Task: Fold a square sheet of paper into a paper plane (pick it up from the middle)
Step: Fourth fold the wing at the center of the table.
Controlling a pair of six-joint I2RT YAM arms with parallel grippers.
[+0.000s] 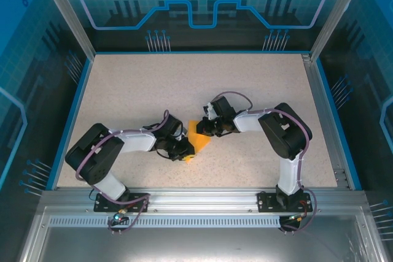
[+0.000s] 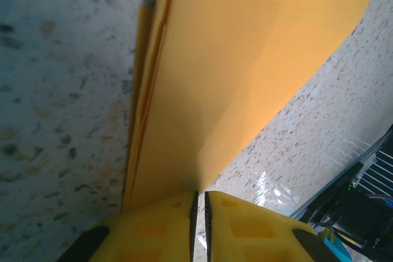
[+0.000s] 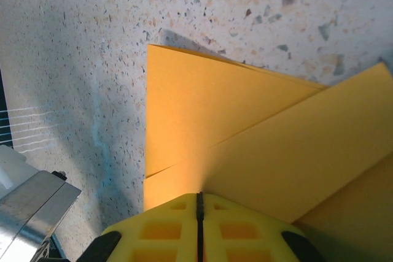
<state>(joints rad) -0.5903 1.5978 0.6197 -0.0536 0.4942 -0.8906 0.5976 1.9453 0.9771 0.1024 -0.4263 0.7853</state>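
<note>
Partly folded sheet of paper, held between the two claws near the middle of the counter, a little ahead of the arm bases. Several folds are judged to be done: in the right wrist view, overlapping flaps are seen to meet along slanted edges, and in the left wrist view stacked layers are shown beside a long straight crease. The slim pointed dart has not yet been reached. In the top view the sheet is a broad, blunt wedge, so the narrowing wing folds and the final lengthwise crease are taken to remain. The left claw is pressed together on the nearer end of the sheet, with only a thin slit left between its yellow fingers, through which the bare counter shows. The right claw is pinched onto the farther edge, its fingers brought to a hairline with the paper between them. Whether the sheet rests on the counter or is lifted slightly cannot be told.
</note>
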